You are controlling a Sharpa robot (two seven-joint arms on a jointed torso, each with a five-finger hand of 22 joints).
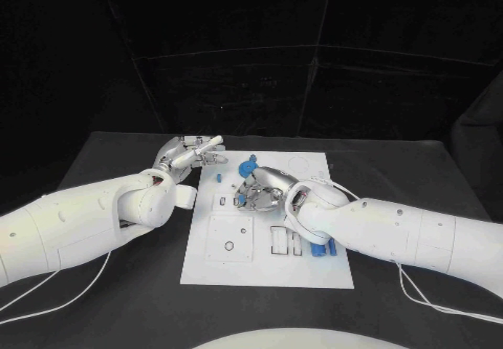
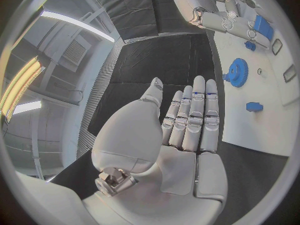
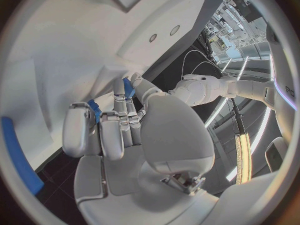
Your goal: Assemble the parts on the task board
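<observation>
The white task board (image 1: 315, 273) lies in the middle of the black table. My right hand (image 1: 262, 190) hovers low over its middle, fingers curled around a small blue part (image 3: 128, 88) that shows between them. My left hand (image 1: 189, 154) is at the board's far left corner, fingers straight and side by side, holding nothing (image 2: 187, 125). A blue gear (image 1: 247, 167) sits on the board between the two hands, and a small blue piece (image 1: 218, 177) lies close to the left hand. From the left wrist, the gear (image 2: 237, 72) and the small piece (image 2: 254, 106) lie to the right of the fingers.
Upright blue strips (image 1: 320, 249) stand beside the right forearm near narrow rectangular slots (image 1: 278, 240). A square inset with an oval hole (image 1: 229, 238) is at the board's left. White cables (image 1: 419, 298) trail on the table by both arms.
</observation>
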